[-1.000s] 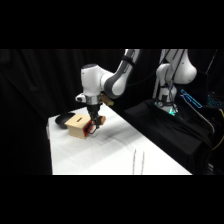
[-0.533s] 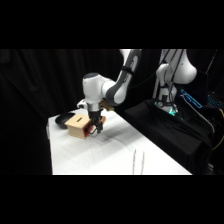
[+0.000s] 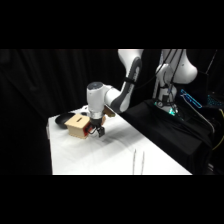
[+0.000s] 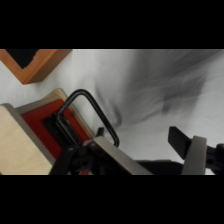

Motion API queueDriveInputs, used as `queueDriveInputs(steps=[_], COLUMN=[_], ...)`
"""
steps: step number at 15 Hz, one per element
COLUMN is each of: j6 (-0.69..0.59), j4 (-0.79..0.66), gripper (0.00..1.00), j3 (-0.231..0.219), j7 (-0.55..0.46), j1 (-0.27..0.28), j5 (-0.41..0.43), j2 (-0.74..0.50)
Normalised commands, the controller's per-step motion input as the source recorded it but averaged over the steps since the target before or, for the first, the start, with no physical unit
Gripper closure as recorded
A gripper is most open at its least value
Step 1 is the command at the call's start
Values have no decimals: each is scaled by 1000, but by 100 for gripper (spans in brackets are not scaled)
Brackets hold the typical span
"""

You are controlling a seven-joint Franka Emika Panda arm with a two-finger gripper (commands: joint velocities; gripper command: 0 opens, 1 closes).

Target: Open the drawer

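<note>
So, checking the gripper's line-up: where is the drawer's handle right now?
In the wrist view the dark handle juts from the drawer's red front at left, close beside one gripper finger, above the white table.

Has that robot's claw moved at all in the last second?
Yes. In the side view the gripper has shifted slightly toward the picture's right, away from the tan wooden box, which stayed put on the table.

I have the arm reaching in from the upper right, elbow bent, wrist pointing down. My gripper sits low over the table, its fingers spread apart with nothing between them.
</note>
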Motion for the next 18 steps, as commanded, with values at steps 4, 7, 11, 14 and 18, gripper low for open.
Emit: queueDriveInputs(steps=[4, 7, 11, 14, 18], j6=[157, 154, 128, 122, 105], j4=[119, 104, 124, 131, 121], gripper=[0, 0, 0, 0, 0], j3=[-153, -166, -136, -102, -125], j7=[134, 139, 106, 72, 79], j1=[129, 143, 103, 68, 100], j5=[-168, -186, -157, -132, -157], j2=[154, 113, 117, 123, 90])
